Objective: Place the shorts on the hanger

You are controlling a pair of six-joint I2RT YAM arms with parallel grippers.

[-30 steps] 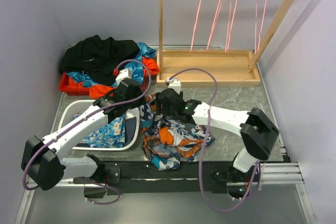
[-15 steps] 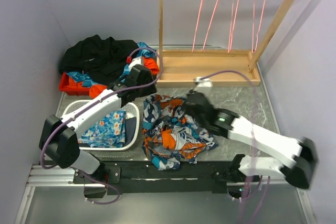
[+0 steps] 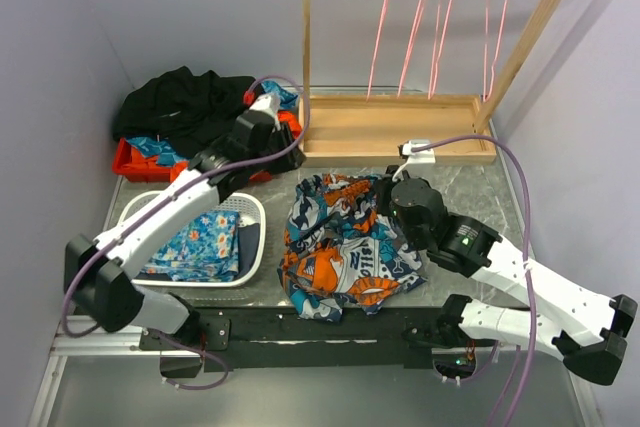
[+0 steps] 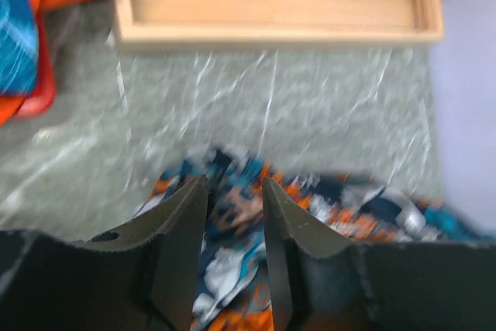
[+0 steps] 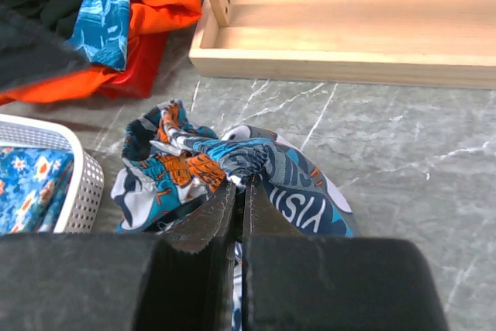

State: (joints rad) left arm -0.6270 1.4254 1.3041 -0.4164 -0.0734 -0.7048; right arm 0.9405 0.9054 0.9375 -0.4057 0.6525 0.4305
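Shorts lie bunched on the grey marbled table, in front of the arm bases and between the white basket and my right arm. One edge of the cloth is lifted into a peak. My right gripper is at that peak; in its wrist view the two fingers are pressed together on a fold of the printed fabric, so it is clenched on the shorts.

My left gripper hangs above the table just beyond the far left corner of the shorts. In its wrist view the jaws stand a narrow gap apart with nothing between them, and the print shows blurred below the tips.

Behind the shorts stands the wooden rack, its tray base on the table. Four pink wire hangers hang from its top rail, well apart from the cloth.

A blue flowered cloth lies in the basket. Farther back on the left, a black garment is heaped over orange and teal cloth.
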